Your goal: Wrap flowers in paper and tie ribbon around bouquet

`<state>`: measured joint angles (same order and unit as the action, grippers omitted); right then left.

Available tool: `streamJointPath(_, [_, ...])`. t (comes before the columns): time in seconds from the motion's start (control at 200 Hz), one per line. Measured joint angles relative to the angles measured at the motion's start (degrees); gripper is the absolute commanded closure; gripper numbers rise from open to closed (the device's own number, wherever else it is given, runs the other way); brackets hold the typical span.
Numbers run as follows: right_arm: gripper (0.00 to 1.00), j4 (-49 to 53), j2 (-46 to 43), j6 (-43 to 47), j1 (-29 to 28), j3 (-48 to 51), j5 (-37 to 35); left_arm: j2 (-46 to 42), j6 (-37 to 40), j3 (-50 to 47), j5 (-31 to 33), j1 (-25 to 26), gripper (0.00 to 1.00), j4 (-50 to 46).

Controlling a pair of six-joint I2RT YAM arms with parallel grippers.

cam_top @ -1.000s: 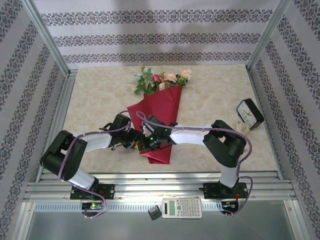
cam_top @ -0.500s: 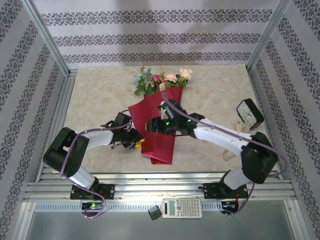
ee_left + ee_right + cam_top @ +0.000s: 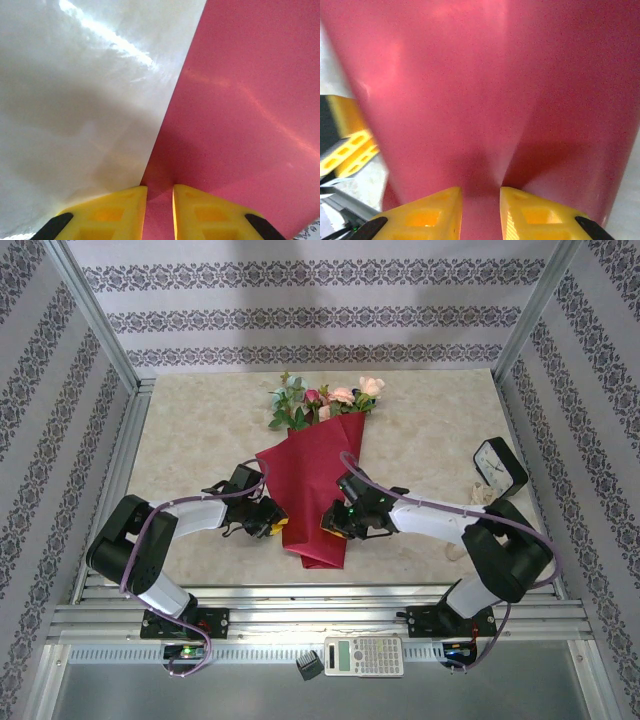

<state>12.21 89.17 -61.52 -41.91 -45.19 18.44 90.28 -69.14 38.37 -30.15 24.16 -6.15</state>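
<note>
Bouquet (image 3: 312, 475) lies on table (image 3: 200, 440), axis near-to-far, blooms far. Left pincer (image 3: 276, 527) & right pincer (image 3: 330, 523) flank its narrow end, both nearly closed w/ paper (image 3: 240, 100) between; we can't tell if gripped.

Here's the bouquet (image 3: 312, 488), lying flat on the worktop (image 3: 200, 430), narrow tip toward the near edge and wide mouth toward the far side. The crimson paper (image 3: 300, 465) is folded over in overlapping flaps; it's a loose cone, with the left flap spread wide and its edge straight. Up close the paper is smooth with a soft sheen, puckering into a crease low down. The flowers (image 3: 330, 398) spill out the far end in pink, peach, teal and green. Well to the right sits a small beige bunch, possibly the ribbon (image 3: 483, 496).
</note>
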Motion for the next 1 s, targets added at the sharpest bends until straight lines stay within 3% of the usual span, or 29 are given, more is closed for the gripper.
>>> streamJointPath(0.21, [0.72,-0.72,3.67,-0.24,-0.17,0.0,-0.09,-9.49,0.04,2.19,5.2,1.16,0.72,-11.21])
streamJointPath(0.34, [0.72,-1.11,3.76,-0.13,-0.87,-0.07,-0.66,-14.1,-1.66,7.5,5.77,5.46,0.7,-14.32])
streamJointPath(0.6, [0.69,-0.83,4.02,0.2,-1.11,-0.57,-1.09,-5.57,-10.75,6.21,4.07,15.52,0.71,-6.08])
streamJointPath(0.759, [0.61,0.26,4.0,1.44,-1.11,-1.73,-1.03,0.04,-13.64,2.71,3.87,17.73,0.73,-1.68])
streamJointPath(0.999, [0.56,0.28,-1.07,5.62,3.32,-1.49,-0.04,-4.37,-15.74,-4.96,5.11,18.64,0.74,4.66])
